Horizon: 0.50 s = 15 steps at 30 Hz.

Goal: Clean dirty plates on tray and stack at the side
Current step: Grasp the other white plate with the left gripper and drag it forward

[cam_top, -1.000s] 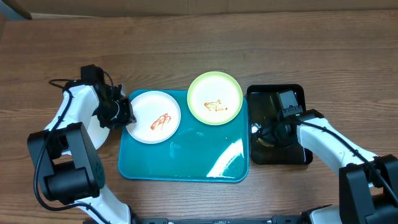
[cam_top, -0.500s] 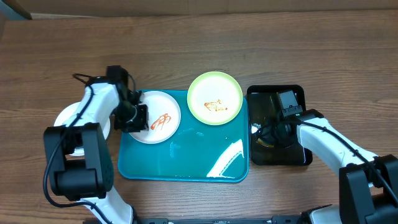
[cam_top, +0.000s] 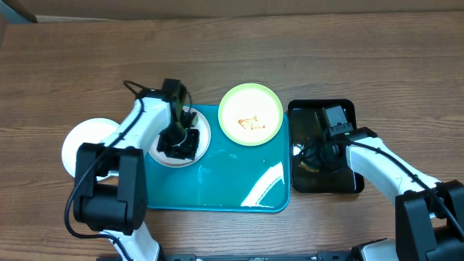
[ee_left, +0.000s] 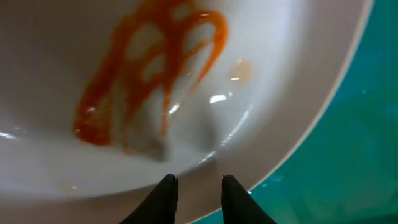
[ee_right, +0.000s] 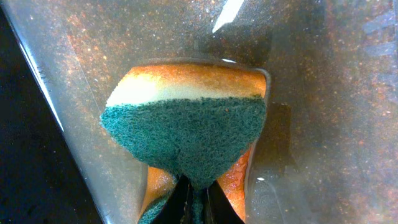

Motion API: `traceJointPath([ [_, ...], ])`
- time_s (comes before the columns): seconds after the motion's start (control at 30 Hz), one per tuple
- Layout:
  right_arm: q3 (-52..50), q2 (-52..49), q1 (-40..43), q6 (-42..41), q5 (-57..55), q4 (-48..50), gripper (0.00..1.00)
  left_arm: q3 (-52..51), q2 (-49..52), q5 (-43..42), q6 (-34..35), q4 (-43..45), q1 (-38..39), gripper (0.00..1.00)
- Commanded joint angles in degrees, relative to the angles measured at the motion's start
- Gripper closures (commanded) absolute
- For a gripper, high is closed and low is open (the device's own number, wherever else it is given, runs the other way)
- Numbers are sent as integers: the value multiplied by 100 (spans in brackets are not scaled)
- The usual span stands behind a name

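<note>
A white plate (cam_top: 205, 133) with an orange-brown sauce smear (ee_left: 149, 74) lies at the back left of the teal tray (cam_top: 217, 190). My left gripper (cam_top: 179, 145) hovers right over it, and in the left wrist view my left gripper (ee_left: 196, 182) has its jaws a little apart over the plate's rim, with nothing between them. A light green plate (cam_top: 251, 114), also smeared, overlaps the tray's back edge. Another white plate (cam_top: 85, 145) lies on the table left of the tray. My right gripper (cam_top: 315, 156) is shut on a green-and-yellow sponge (ee_right: 186, 137) in the black tray.
The narrow black tray (cam_top: 322, 109) stands right of the teal tray, its wet bottom (ee_right: 323, 93) glistening. The teal tray (ee_left: 348, 155) shows beside the plate's rim in the left wrist view. Bare wooden table (cam_top: 232, 58) lies behind both trays.
My left gripper has swung right, from the left edge of the smeared white plate on the tray to farther over it. The right arm has stayed still.
</note>
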State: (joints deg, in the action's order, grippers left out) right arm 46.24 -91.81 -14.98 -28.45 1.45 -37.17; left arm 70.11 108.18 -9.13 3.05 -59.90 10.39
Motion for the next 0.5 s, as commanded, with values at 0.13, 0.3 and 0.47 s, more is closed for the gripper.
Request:
traceJointPath([
  [0.13, -310, -260, -37, 37, 210, -238, 96, -63, 59, -203, 205, 232, 778, 72],
  [0.3, -310, -260, -37, 39, 210, -238, 96, -63, 59, -446, 205, 468, 1191, 69],
  [0.47, -310, -260, -37, 151, 210, -249, 96, -57, 57, -426, 240, 525, 1327, 78],
])
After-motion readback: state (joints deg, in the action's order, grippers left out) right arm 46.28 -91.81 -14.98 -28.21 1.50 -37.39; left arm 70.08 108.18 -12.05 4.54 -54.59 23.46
